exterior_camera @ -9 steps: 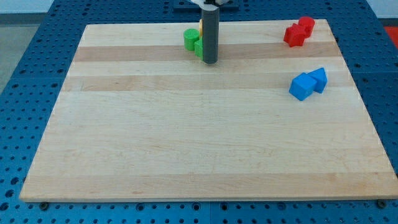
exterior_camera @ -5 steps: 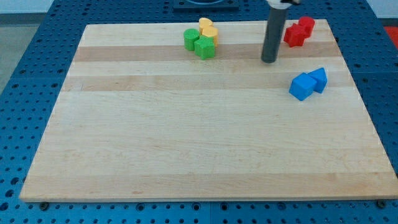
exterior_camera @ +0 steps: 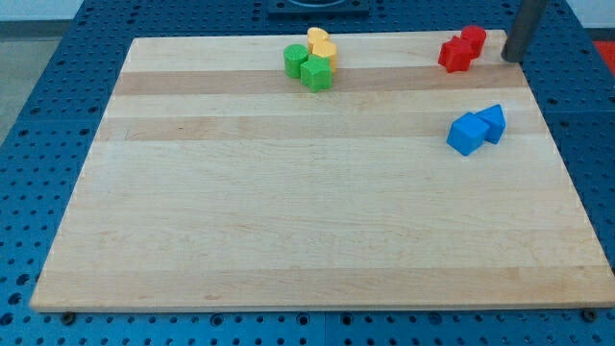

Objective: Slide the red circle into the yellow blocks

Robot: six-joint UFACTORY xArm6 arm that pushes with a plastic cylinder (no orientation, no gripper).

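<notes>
tip (exterior_camera: 516, 59) at view's top right, at the right edge of the table (exterior_camera: 288, 211), just right of the red pair and apart from it. no fingers on this rig: rod only, nothing grasped.

red blocks near table's top right corner: red circle (exterior_camera: 473, 37) at upper right of the pair, touching a second red block (exterior_camera: 455, 54) at its lower left; the second one is a star.

yellow blocks (exterior_camera: 321, 45) near top edge, approx. centre-left of table; two pieces touching, exact shapes unclear. green circle (exterior_camera: 295, 61) just left of & below them, green block (exterior_camera: 316, 73) w/ angular outline just below them; both greens touching each other and the yellows, forming one tight cluster.

red circle well apart from yellow blocks, separated by bare table along top edge.

blue cube (exterior_camera: 468, 133) and blue block (exterior_camera: 493, 122) touching, at right side, below the red pair and apart from it.
</notes>
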